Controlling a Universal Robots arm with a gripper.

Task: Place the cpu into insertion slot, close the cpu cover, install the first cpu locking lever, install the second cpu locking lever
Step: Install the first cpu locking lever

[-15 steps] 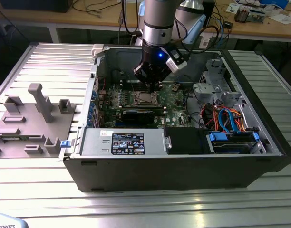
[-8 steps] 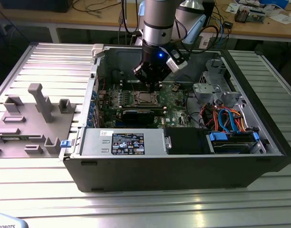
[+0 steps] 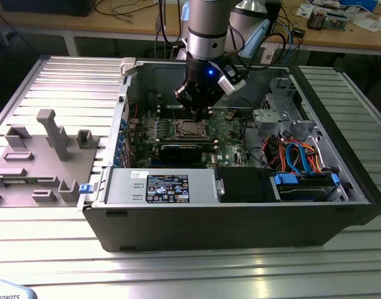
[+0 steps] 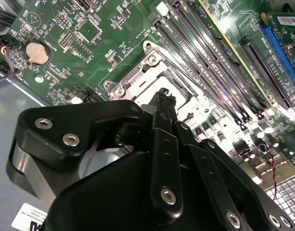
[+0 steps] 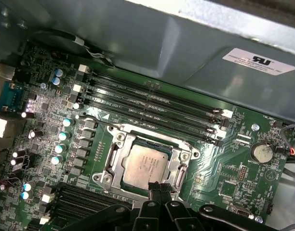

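Note:
The cpu (image 5: 146,166), a pale square chip, lies flat in the motherboard socket (image 3: 189,129). The cpu cover (image 5: 113,156), a silvery frame with an open centre, lies flat around it. A thin metal locking lever (image 5: 101,122) runs along one edge of the socket. My gripper (image 5: 159,186) hangs just above the socket's edge, with its fingertips beside the cpu's rim. In the second wrist view the gripper (image 4: 163,96) is a large black shape with its tips over the socket frame (image 4: 138,77). The fingers are shut, and I see nothing held between them. In the exterior view the gripper (image 3: 200,113) stands inside the open case.
Long memory slots (image 5: 152,108) run beside the socket, and a coin cell (image 5: 261,152) sits further off. In the case, a grey drive cage (image 3: 284,112) and bundled cables (image 3: 296,156) lie at the exterior view's right. A power supply (image 3: 159,187) is in front. A grey fixture block (image 3: 41,162) lies outside, left.

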